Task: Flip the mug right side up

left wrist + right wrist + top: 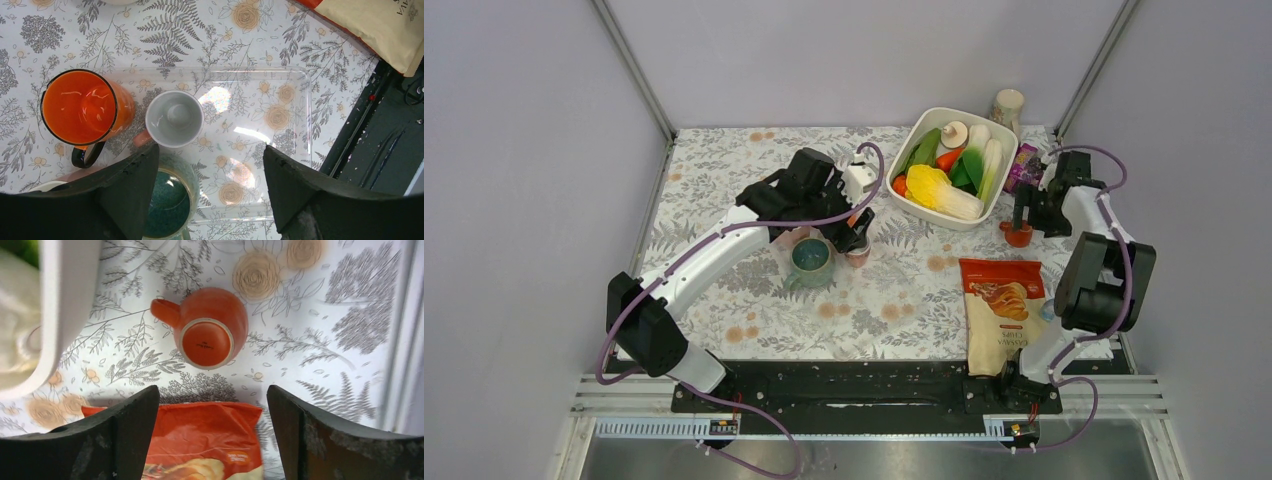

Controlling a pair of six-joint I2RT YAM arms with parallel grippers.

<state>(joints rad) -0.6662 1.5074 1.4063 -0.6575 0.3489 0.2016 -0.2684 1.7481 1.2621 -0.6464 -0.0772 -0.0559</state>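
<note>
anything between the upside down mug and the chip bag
Nothing. In the right wrist view only a bare strip of tablecloth separates the mug from the bag.

Left gripper (210, 150), right gripper (212, 390) (both agape)

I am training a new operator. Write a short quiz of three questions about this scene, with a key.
1. True or false: the orange mug below the right gripper stands base up.
2. The left gripper is: A) open B) shut C) holding a mug.
3. Name what holds the vegetables.
Key: 1 true; 2 A; 3 the white dish.
</note>
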